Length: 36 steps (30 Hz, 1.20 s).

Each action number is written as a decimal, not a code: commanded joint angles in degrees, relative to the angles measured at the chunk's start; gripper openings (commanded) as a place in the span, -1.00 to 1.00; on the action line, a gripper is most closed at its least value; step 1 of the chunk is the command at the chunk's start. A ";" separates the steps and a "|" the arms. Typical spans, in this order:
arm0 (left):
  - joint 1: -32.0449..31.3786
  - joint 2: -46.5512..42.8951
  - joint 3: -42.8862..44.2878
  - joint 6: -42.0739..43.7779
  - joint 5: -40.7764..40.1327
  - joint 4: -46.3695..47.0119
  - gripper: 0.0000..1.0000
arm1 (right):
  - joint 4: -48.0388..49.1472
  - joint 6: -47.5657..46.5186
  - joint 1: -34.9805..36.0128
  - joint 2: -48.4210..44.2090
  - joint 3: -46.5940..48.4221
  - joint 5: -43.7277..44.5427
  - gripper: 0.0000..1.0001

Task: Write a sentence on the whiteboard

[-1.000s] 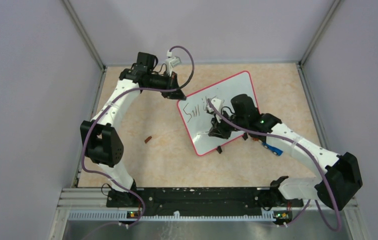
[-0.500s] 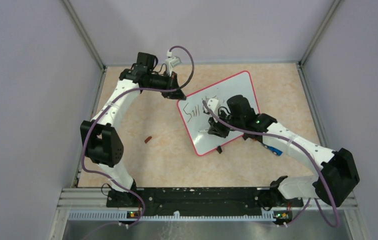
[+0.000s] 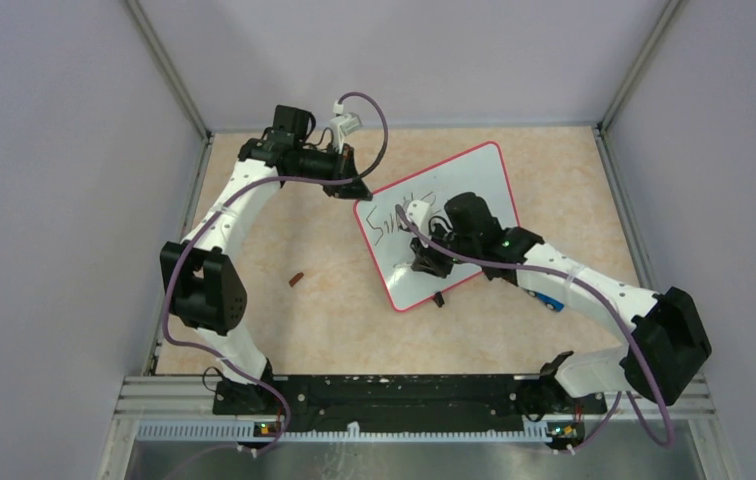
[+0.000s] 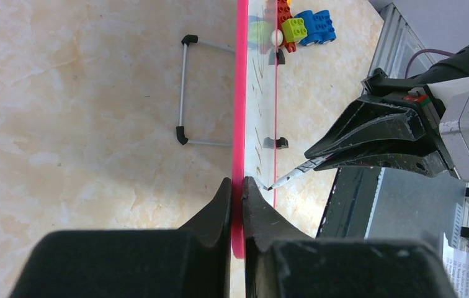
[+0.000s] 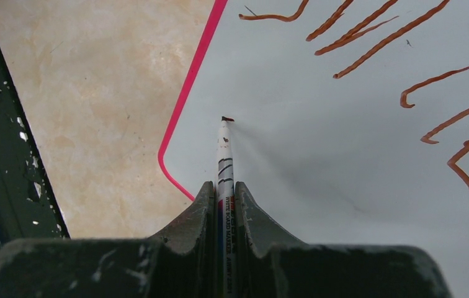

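Note:
The whiteboard lies tilted on the table, white with a pink rim. My left gripper is shut on that rim at the board's left corner. My right gripper is shut on a white marker. The marker's tip touches the board's bare lower part near a rounded corner. Of the sentence, one line of brownish-red handwriting shows along the upper left edge of the board. Its strokes also run above the tip.
A small brown piece lies on the table left of the board. Coloured toy bricks sit beyond the board's far side, and a blue item shows under the right arm. A wire stand lies under the board. Grey walls enclose the table.
My right gripper has carried the marker leftward over the board, below the written line. The left arm and the board have not moved.

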 commanded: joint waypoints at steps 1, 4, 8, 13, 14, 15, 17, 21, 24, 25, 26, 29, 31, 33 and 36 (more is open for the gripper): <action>-1.23 -0.52 -1.77 0.91 -0.32 -1.54 -1.00 | 2.68 -0.14 1.31 1.33 3.62 1.99 -1.00; -1.28 -0.60 -1.76 0.93 -0.39 -1.52 -1.00 | 1.98 -0.61 2.01 1.65 3.62 1.88 -1.00; -1.27 -0.82 -1.77 1.09 -0.49 -1.72 -1.00 | 0.59 -1.94 2.19 1.31 2.83 2.74 -1.00; -1.27 -0.78 -1.86 1.24 -0.56 -1.83 -1.00 | -0.95 -2.88 2.17 0.12 1.47 3.70 -1.00; -1.28 -0.70 -1.86 1.20 -0.46 -1.85 -1.00 | -1.12 -3.00 2.17 -0.09 1.27 3.85 -1.00; -1.28 -0.69 -1.86 1.25 -0.45 -1.81 -1.00 | -1.36 -3.26 2.17 -0.27 1.05 3.96 -1.00; -1.28 -0.62 -1.82 1.29 -0.53 -1.78 -1.00 | -1.74 -3.53 2.22 -0.60 0.59 4.36 -1.00; -1.28 -0.52 -1.78 1.19 -0.36 -1.74 -1.00 | -2.16 -3.74 2.09 -1.25 0.22 6.02 -1.00; -1.28 -0.60 -1.77 1.27 -0.52 -1.69 -1.00 | -2.53 -3.60 1.92 -1.67 0.12 6.72 -1.00; -1.28 -0.60 -1.72 1.18 -0.53 -1.71 -1.00 | -2.82 -3.59 1.91 -1.61 0.05 6.89 -1.00; -1.28 -0.60 -1.75 1.16 -0.56 -1.74 -1.00 | -3.00 -3.59 1.91 -1.52 -0.15 6.91 -1.00; -1.28 -0.60 -1.68 1.14 -0.49 -1.73 -1.00 | -3.24 -3.75 1.95 -1.38 -0.79 6.27 -1.00; -1.27 -0.60 -1.62 1.13 -0.51 -1.79 -1.00 | -3.26 -3.58 2.07 -0.82 -0.60 4.75 -1.00; -1.28 -0.60 -1.75 1.18 -0.58 -1.74 -1.00 | -3.15 -3.38 2.59 -0.22 -0.18 3.93 -1.00; -1.28 -0.67 -1.78 1.13 -0.71 -1.69 -1.00 | -2.98 -3.01 3.26 0.90 1.14 2.56 -1.00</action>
